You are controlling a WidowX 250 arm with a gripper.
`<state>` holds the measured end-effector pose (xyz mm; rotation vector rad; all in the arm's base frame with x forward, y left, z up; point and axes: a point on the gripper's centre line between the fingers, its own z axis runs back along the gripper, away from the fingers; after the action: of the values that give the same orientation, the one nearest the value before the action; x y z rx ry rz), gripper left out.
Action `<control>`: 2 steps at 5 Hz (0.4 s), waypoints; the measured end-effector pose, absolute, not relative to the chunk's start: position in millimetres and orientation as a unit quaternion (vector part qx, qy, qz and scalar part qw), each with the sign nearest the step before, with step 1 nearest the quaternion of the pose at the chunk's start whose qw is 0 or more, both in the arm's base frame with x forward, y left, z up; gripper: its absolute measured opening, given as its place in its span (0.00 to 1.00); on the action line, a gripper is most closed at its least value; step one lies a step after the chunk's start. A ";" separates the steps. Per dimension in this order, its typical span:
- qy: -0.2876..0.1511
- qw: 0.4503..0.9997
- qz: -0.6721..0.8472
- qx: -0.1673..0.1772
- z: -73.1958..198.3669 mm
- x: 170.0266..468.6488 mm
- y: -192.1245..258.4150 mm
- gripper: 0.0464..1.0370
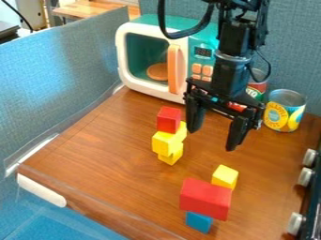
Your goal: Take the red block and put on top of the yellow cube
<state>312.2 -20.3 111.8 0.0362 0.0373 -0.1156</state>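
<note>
Gripper (pixel 214 137) is wide open, nothing between the fingers, hanging above the table (pixel 119 140); the red block (pixel 205 198) sits on the blue cube (pixel 199 222), nearer the camera than the gripper; its long axis runs left-right in view, sloping down to the right, roughly along the finger spread; wrist likely needs about a quarter turn to pinch the short side; target yellow cube (pixel 225 176) is just behind the block, gripper side.

Red on the long block (pixel 205 198) and small cube (pixel 168 120); yellow on the single cube (pixel 225 176) and stacked blocks (pixel 165 144); blue on the lower block (pixel 199 222); teal and cream on the toy microwave (pixel 128 60), orange on its handle (pixel 176 69); brown wood grain across the tabletop (pixel 111 161).
</note>
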 end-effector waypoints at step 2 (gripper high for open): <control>0.051 0.997 0.035 0.040 96.5 302.4 -14.8 0.96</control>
<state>302.4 -14.8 96.5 0.0807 0.1023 0.0701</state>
